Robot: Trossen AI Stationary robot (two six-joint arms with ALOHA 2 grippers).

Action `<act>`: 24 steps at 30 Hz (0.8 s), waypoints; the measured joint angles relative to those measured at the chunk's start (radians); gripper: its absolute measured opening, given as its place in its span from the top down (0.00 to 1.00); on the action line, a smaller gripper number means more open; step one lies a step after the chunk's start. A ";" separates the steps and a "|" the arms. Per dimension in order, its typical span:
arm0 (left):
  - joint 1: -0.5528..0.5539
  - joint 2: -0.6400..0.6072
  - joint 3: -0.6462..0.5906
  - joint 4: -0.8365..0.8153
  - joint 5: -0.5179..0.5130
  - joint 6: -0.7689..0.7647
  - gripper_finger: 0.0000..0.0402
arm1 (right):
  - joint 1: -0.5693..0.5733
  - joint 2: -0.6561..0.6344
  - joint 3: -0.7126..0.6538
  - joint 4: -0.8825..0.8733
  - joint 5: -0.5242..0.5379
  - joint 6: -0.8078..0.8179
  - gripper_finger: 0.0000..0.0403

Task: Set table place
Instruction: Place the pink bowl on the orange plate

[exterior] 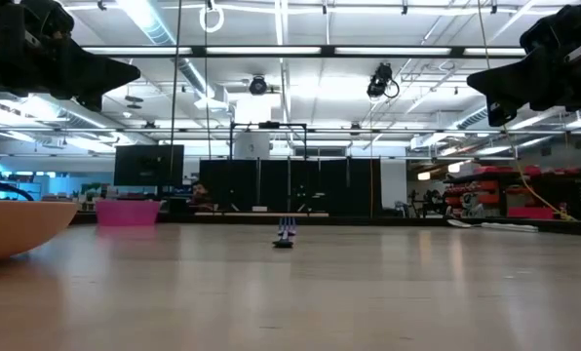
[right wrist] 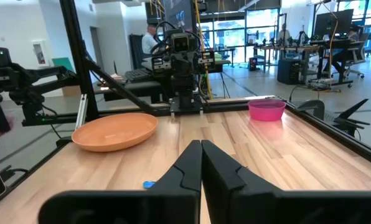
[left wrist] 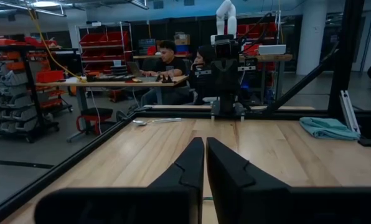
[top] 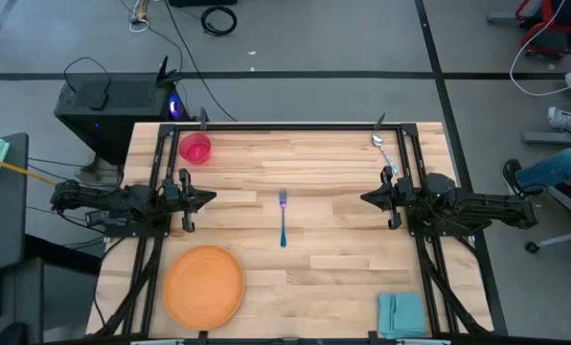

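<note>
Seen from above, the wooden surface (top: 333,259) carries five place items, all apart from one another. The blue-handled fork (top: 283,218) lies at centre, tines toward 12 o'clock. The orange plate (top: 204,285) sits at about 7 o'clock from the fork, near the surface's edge. The pink cup (top: 195,149) stands at about 10 o'clock, in the far corner beside the left rail. The silver spoon (top: 383,149) lies at about 2 o'clock, close to the right rail. A folded teal napkin (top: 401,313) rests at about 5 o'clock. The left gripper (top: 207,198) hangs above the surface at 9 o'clock from the fork, its jaws pressed together and holding nothing. The right gripper (top: 367,198) hangs opposite at 3 o'clock, jaws likewise pressed together and holding nothing. Both grippers point toward the fork and are well apart from it. Beyond the spoon side, two people (left wrist: 182,65) sit at a desk in the room.
</note>
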 joint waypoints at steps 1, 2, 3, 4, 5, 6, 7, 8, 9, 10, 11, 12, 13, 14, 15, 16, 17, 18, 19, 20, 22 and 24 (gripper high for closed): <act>0.000 0.000 0.000 0.000 0.000 0.004 0.94 | 0.000 0.000 0.000 0.000 0.000 0.000 0.97; 0.000 0.000 0.000 0.000 0.000 0.004 0.94 | 0.000 0.000 0.000 0.000 0.000 0.000 0.97; 0.000 0.000 0.000 0.000 0.000 0.004 0.94 | 0.000 0.000 0.000 0.000 0.000 0.000 0.97; 0.000 0.000 0.000 0.000 0.000 0.004 0.94 | 0.000 0.000 0.000 0.000 0.000 0.000 0.97; 0.000 0.000 0.000 0.000 0.000 0.003 0.94 | 0.000 0.000 0.000 0.000 0.000 0.000 0.97; 0.000 0.000 0.000 0.000 0.000 -0.001 0.94 | 0.000 0.000 0.000 0.000 0.000 0.000 0.97; 0.000 0.000 0.000 0.000 0.000 -0.004 0.93 | 0.000 0.000 0.000 0.000 0.000 0.000 0.97; 0.000 0.000 0.000 0.000 0.000 -0.005 0.93 | 0.000 0.000 0.000 0.000 0.000 0.000 0.97; 0.000 0.000 0.000 0.000 0.000 -0.005 0.92 | 0.000 0.000 0.000 0.000 0.000 0.000 0.97; 0.000 0.000 0.000 0.000 0.000 -0.005 0.92 | 0.000 0.000 0.000 0.000 0.000 0.000 0.97; 0.000 0.000 0.000 0.000 0.000 -0.005 0.92 | 0.000 0.000 0.000 0.000 0.000 0.000 0.97; 0.000 0.000 0.000 0.000 0.000 -0.007 0.91 | 0.000 0.000 0.000 0.000 0.000 0.000 0.97; 0.000 0.000 0.000 0.000 0.000 -0.008 0.91 | 0.000 0.000 0.000 0.000 0.000 0.000 0.97; 0.000 0.000 0.000 0.000 0.000 -0.008 0.91 | 0.000 0.000 0.000 0.000 0.000 0.000 0.97; 0.000 0.000 0.000 0.000 0.000 -0.008 0.91 | 0.000 0.000 0.000 0.000 0.000 0.000 0.97; 0.000 0.000 0.000 0.000 0.000 -0.008 0.91 | 0.000 0.000 0.000 0.000 0.000 0.000 0.97; 0.000 0.000 0.000 0.000 0.000 -0.008 0.91 | 0.000 0.000 0.000 0.000 0.000 0.000 0.97; 0.000 0.000 0.000 0.000 0.000 -0.008 0.92 | 0.000 0.000 0.000 0.000 0.000 0.000 0.97; 0.000 0.000 0.000 0.000 0.000 -0.008 0.92 | 0.000 0.000 0.000 0.000 0.000 0.000 0.97; 0.000 0.000 0.000 0.000 0.000 -0.008 0.93 | 0.000 0.000 0.000 0.000 0.000 0.000 0.97; 0.000 0.000 0.000 0.000 0.000 -0.007 0.93 | 0.000 0.000 0.000 0.000 0.000 0.000 0.97; 0.000 0.000 0.000 0.001 0.000 -0.001 0.94 | 0.000 0.000 0.000 0.000 0.000 0.000 0.97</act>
